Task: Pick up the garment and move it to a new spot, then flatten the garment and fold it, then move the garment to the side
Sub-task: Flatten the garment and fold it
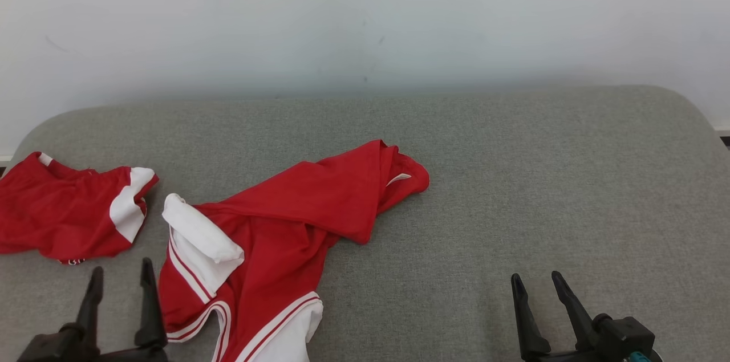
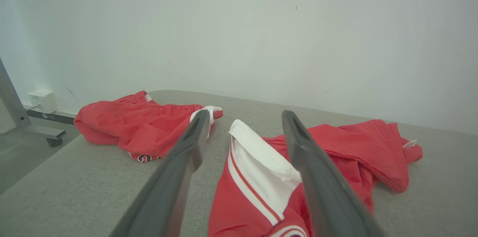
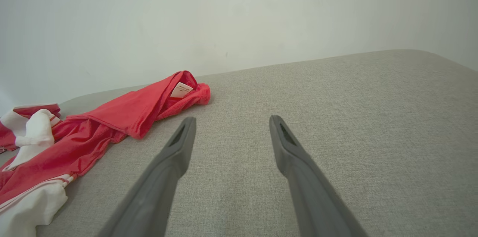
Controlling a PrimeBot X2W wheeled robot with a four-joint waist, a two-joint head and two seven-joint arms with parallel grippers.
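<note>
A crumpled red garment with white panels and stripes (image 1: 274, 231) lies on the grey padded surface (image 1: 513, 179), left of centre, reaching the near edge. It also appears in the left wrist view (image 2: 336, 151) and at the left of the right wrist view (image 3: 93, 128). My left gripper (image 1: 122, 271) is open at the lower left, just left of the garment's white folded part (image 1: 199, 239), holding nothing. Between its fingers (image 2: 242, 115) that white part shows. My right gripper (image 1: 533, 277) is open over bare surface at the lower right, well clear of the garment.
A second red and white garment (image 1: 68, 211) lies bunched at the far left edge of the surface. A pale wall (image 1: 365, 20) stands behind. A white box and a wheeled metal frame (image 2: 37, 117) sit on the floor to the left.
</note>
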